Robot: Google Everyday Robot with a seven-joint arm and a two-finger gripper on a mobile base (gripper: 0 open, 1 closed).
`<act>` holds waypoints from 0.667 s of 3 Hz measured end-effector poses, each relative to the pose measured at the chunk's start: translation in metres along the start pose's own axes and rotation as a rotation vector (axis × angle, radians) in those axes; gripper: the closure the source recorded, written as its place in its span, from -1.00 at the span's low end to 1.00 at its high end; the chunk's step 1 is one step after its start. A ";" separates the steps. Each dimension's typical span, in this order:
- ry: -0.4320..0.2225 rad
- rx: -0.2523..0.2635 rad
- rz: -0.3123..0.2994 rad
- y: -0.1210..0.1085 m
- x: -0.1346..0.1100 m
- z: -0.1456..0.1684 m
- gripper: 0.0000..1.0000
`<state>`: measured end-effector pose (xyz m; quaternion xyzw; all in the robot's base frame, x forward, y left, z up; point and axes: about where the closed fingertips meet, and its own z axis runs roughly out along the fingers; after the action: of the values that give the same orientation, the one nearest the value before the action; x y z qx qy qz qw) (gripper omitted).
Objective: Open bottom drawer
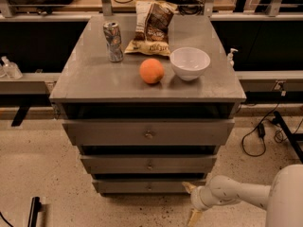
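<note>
Gripper [191, 202] just right of bottom drawer [149, 187] — white bowl [190, 63] empty

Open floor [85, 193] stretches before the bottom drawer [128, 187]. The gripper [191, 203] (fingers spread) hangs low, just off the drawer's right end.

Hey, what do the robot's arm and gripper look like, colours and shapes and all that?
The arm is smooth, glossy white, made of rounded tubular segments that widen into a bulbous joint. The gripper, low by the right end of the bottom drawer, has a rounded white base and two slim, pointed tan fingers. No cables show on it.
</note>
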<state>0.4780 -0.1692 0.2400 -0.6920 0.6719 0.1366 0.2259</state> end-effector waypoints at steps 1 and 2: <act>-0.002 0.020 0.009 -0.017 0.007 0.015 -1.00; 0.002 0.054 0.033 -0.033 0.018 0.022 -1.00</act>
<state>0.5146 -0.1735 0.2163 -0.6746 0.6868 0.1214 0.2418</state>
